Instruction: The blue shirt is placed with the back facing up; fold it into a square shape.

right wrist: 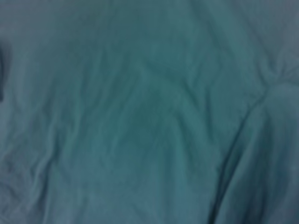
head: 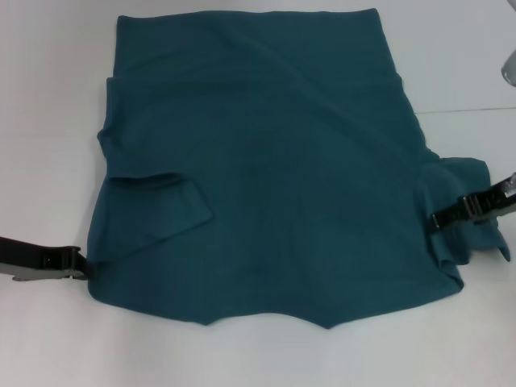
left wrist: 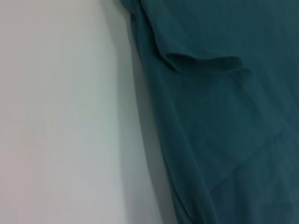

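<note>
Head view: high, looking forward and down, whole blue shirt [head: 266, 177] in frame on the white table [head: 48, 121]. Left wrist view: close, low, looking along the shirt's left edge [left wrist: 219, 116] with bare table [left wrist: 60, 116] beside it; shares that edge and the folded sleeve with the head view. Right wrist view: very near, frame filled with shirt fabric [right wrist: 149, 112], exact spot cannot be told

White tabletop [head: 48, 121], perhaps a metallic object [head: 509, 66] (cropped) at far right edge.

A lab bench, likely — bare white tabletop [head: 48, 121] (nothing homely).
</note>
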Motion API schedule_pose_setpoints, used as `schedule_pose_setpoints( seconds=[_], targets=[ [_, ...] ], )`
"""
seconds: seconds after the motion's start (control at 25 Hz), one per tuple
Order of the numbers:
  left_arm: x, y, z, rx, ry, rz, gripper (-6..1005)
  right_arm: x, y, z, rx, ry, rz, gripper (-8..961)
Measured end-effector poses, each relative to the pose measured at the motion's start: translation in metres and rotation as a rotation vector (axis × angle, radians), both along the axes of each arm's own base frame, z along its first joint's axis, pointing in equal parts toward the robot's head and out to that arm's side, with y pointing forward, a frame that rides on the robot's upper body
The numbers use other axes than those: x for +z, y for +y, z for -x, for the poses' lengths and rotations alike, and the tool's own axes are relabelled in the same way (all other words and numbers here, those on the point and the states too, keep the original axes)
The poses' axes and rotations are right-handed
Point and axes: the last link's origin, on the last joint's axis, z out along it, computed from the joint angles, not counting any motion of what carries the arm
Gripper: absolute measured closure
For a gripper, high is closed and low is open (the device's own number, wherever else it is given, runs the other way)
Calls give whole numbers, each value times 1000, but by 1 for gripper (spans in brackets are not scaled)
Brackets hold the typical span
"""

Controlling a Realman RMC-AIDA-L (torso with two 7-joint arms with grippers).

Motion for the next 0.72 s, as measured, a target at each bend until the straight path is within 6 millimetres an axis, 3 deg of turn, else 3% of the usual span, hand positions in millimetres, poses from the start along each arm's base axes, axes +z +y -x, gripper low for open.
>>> schedule_pose_setpoints(
  seconds=[0.36,0.72],
  targets=[
    [9,-8,6,45,-38,1,976,7,-9,-12,-10,-106,42,75],
    [26,-21,8,33,-49,12,704,15,-17,-8,28,-202,103,75]
  ],
)
